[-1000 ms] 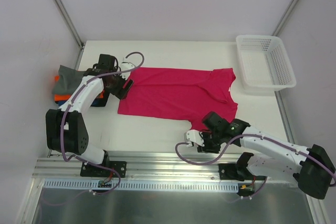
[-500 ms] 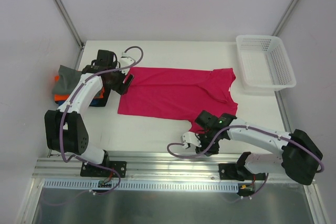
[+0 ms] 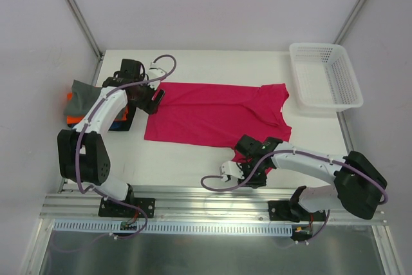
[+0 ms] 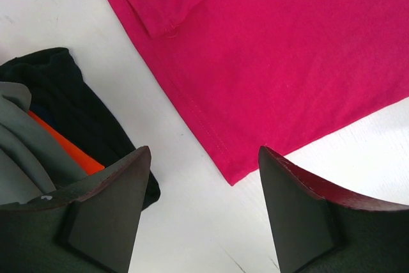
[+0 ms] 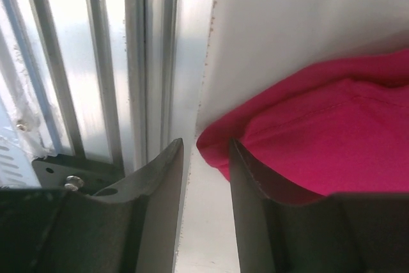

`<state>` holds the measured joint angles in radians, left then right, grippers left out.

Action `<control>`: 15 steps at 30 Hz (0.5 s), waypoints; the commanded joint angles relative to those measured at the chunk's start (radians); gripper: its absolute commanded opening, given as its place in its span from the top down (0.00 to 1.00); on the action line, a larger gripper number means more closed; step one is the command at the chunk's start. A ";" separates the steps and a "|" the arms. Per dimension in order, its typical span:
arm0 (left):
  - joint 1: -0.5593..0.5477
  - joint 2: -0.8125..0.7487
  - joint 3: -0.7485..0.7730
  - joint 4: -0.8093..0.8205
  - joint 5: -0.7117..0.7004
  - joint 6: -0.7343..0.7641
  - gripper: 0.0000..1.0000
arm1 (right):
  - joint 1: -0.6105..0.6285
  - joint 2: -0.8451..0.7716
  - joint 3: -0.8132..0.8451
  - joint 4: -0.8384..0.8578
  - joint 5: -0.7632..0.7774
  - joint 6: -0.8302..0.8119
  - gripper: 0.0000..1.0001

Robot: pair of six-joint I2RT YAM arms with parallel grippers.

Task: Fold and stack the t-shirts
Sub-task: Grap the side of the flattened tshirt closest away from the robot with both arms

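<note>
Top view: magenta t-shirt [image 3: 206, 114] lies flat on the bench [image 3: 193, 162], hem to the left, neck and sleeves to the right. The folded stack [image 3: 78, 102] of other t-shirts is at the bench's left edge, the basket [image 3: 315, 46] at the far right corner. Left tool [image 3: 151, 100] is over the near-left hem corner. Right tool [image 3: 243, 158] is at the near sleeve, by the bench's front edge.

Handling: thin soft cloth, light, no stiffness. I expect it to sag and drag if lifted from one point only. Best holds are hem corners and sleeve or shoulder edges, both arms together.

Left wrist: left tool wide open, holding nothing and touching nothing. The shirt's hem corner [image 4: 223, 164] lies on the bench below the gap. The stack shows grey, orange and black layers just beside it, apart from the magenta cloth.

Right wrist: right tool [image 5: 204, 148] narrow. The rolled sleeve edge [image 5: 214, 148] sits between the fingers, against one finger [image 5: 246, 177]. A sliver of bench shows on the other side, so it looks not yet clamped. The metal rail [image 5: 108, 62] runs just past the bench edge, so there is little margin there.
</note>
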<state>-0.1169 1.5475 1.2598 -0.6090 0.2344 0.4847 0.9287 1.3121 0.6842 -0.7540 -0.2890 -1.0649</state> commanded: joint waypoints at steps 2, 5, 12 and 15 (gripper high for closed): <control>0.002 0.008 0.055 0.002 0.036 -0.018 0.31 | 0.021 -0.013 -0.021 0.047 0.095 -0.050 0.62; 0.002 0.010 0.064 0.000 0.040 -0.029 0.31 | 0.028 -0.017 -0.055 0.085 0.155 -0.072 0.83; 0.002 -0.013 0.043 0.003 0.043 -0.031 0.31 | 0.009 -0.065 0.024 -0.002 0.191 -0.081 0.99; 0.002 -0.033 0.015 0.008 0.046 0.027 0.33 | -0.034 -0.092 0.147 -0.097 0.218 -0.112 0.99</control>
<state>-0.1169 1.5574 1.2869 -0.6071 0.2558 0.4679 0.9314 1.2804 0.7067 -0.7555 -0.1123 -1.1286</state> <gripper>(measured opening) 0.682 0.015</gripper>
